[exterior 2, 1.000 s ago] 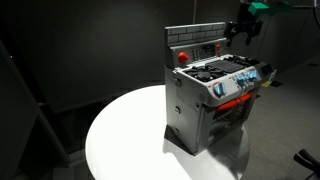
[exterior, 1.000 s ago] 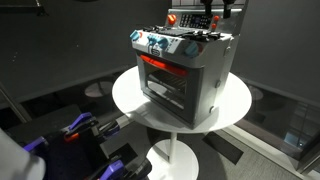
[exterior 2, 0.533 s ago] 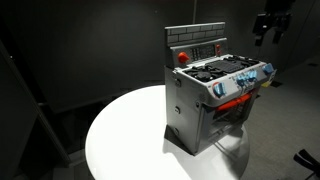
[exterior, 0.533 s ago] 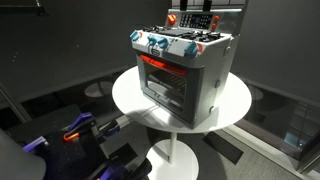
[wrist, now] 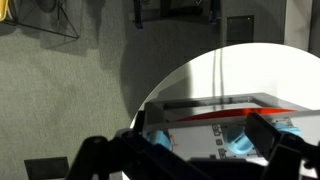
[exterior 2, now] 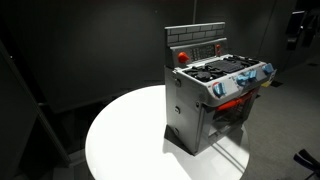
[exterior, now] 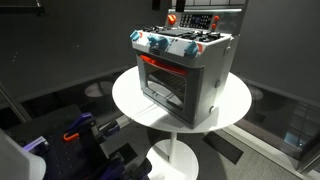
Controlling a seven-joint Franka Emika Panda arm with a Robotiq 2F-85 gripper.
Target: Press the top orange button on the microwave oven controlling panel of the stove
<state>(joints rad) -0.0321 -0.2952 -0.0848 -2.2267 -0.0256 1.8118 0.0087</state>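
Note:
The small silver-grey stove (exterior: 185,70) with a red handle above the oven window stands on a round white table (exterior: 130,100); it also shows in an exterior view (exterior 2: 210,100). Its dark upright controlling panel (exterior 2: 197,45), with the round red-orange dial (exterior 2: 182,57), rises at the stove's back (exterior: 195,19). My gripper (exterior 2: 297,27) hangs in the air in front of the stove, touching nothing. In the wrist view my gripper (wrist: 195,135) has its dark fingers spread wide and empty, with the stove's blue knobs (wrist: 240,140) seen between them.
The table stands on a white pedestal (exterior: 175,150). Blue and red equipment (exterior: 75,128) lies low beside the table. Dark walls surround the scene (exterior 2: 80,50).
My gripper has drawn back from the panel. It moved far to the side in one exterior view and shifted left in the other.

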